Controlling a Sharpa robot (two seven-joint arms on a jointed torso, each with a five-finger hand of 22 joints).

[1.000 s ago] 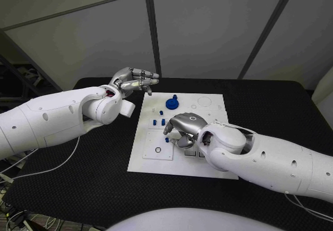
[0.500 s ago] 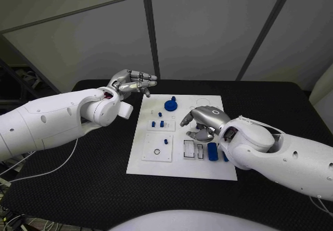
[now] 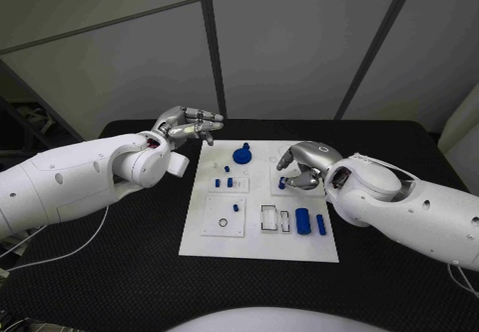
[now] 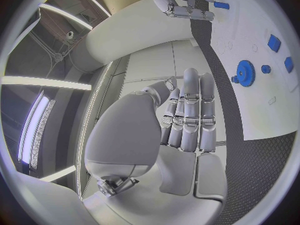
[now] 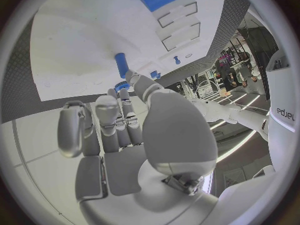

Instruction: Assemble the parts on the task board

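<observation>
The white task board [image 3: 259, 238] lies in the middle of the black table. My right hand [image 3: 304, 166] hovers over the board's far right part and has a small blue peg [image 3: 282, 185] at its fingertips, not yet gripped. My left hand [image 3: 190, 123] is raised beside the board's far left corner, fingers stretched side by side [image 4: 187, 110], holding nothing. A blue gear [image 3: 243, 152] stands at the board's far middle. Small blue pieces [image 3: 228, 182] stand left of centre. Two long blue pieces [image 3: 302, 221] lie near the board's right front.
A black ring [image 3: 223, 222] sits on a raised square at the board's left front. Rectangular slots [image 3: 269, 216] lie beside the long pieces. Black table [image 3: 399, 138] surrounds the board on all sides.
My right hand has moved from the board's near middle toward its far right, uncovering the slots and the long blue pieces. The left hand has stayed about where it was.
</observation>
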